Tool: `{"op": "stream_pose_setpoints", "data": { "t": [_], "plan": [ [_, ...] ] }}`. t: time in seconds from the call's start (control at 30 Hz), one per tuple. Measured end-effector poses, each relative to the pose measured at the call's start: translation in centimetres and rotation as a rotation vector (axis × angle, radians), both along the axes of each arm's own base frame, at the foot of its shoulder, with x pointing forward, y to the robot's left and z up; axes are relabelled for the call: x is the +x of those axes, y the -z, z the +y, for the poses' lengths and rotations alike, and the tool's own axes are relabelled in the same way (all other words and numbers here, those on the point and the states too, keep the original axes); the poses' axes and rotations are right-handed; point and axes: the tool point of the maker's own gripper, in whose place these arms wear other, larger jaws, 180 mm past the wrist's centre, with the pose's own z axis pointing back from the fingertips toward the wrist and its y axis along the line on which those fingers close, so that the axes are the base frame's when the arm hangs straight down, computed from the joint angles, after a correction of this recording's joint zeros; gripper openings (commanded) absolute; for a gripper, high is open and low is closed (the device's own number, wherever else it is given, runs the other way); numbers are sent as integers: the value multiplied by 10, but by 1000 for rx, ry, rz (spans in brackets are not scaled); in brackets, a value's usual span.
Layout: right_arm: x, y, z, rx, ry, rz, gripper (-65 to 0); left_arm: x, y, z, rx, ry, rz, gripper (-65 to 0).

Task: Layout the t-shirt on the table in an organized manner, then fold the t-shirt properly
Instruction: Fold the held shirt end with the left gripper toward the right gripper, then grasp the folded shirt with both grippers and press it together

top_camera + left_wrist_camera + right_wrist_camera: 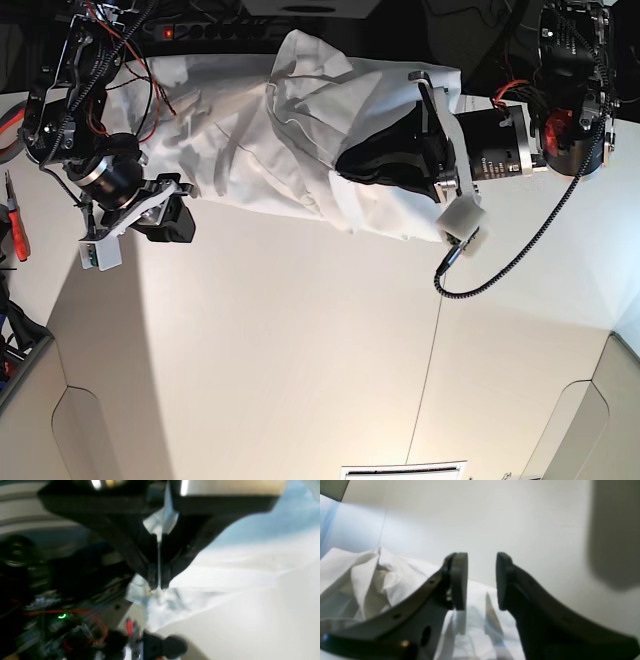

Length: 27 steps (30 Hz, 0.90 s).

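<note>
A large, wrinkled white cotton t-shirt [270, 140] is being shown bunched in a long heap across the far side of the wide matte white bench [300, 340], well short of being spread flat. A thin dark seam line [425, 380] is being seen running from near to far across the bench, right of centre.

The left gripper [158, 586], at the right of the base view, is being held over the right part of the heap. In the left wrist view its jaws are being pressed almost together, with a thin fold of the white cloth pinched between the tips.

The right gripper [482, 580], at the left of the base view, is being held at the left end of the heap, just beside the cloth. In the right wrist view its jaws are being kept clearly apart, with nothing between them; crumpled fabric is lying beneath and to the left of them.
</note>
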Motion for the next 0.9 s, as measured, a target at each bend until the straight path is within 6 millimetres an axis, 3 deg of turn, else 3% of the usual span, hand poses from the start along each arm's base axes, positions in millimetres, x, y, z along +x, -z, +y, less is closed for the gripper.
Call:
{"op": "stream_pose_setpoints", "data": {
  "t": [0.23,0.47,0.63,0.9],
  "plan": [
    [0,0,0,3,0,-1,-457,-5,5,-5,17,28,14,-650],
    [0,-1,1,12,0,-4,-457,-29,32,-41,42,132,68,-650],
    [0,-1,1,12,-1,-4,-457,-14,50,-57,110,108,1,-650],
    [0,-1,1,11,-1,-4,-457,-6,93,-58,197,113,48,-650]
  ]
}}
